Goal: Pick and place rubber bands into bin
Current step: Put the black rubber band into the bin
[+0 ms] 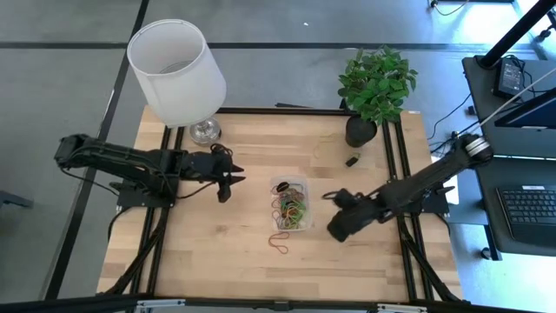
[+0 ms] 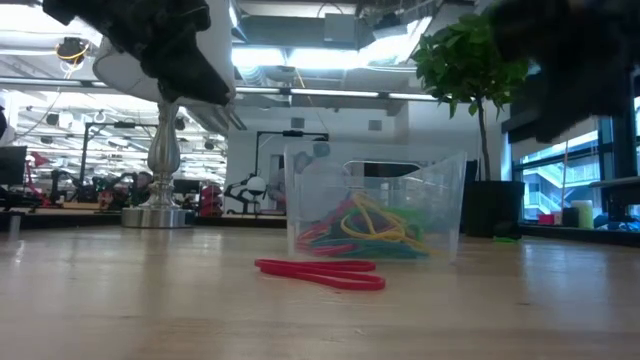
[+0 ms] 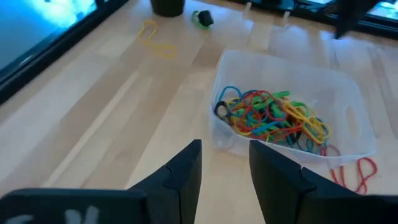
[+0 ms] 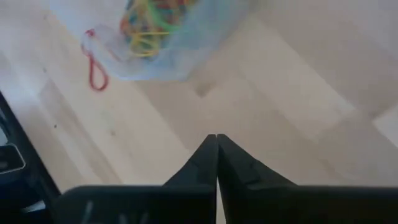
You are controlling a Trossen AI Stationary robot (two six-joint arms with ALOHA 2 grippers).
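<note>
The clear bin (image 1: 304, 186) stands mid-table with a heap of coloured rubber bands (image 1: 291, 209) inside, also seen through its wall (image 2: 375, 230). A red rubber band (image 1: 280, 243) lies flat on the wood just outside the bin's near side. A yellow one (image 3: 155, 40) lies farther off, near the plant pot. My left gripper (image 3: 225, 149) hovers open to the left of the bin, pointing at it. To the right of the bin, my right gripper (image 4: 216, 138) hangs shut above bare wood, nothing between its fingers.
A white lamp (image 1: 178, 69) stands at the far left corner and a potted plant (image 1: 373, 87) at the far right. A small black clip (image 1: 353, 160) lies beside the pot. Bare wood stretches along the near edge.
</note>
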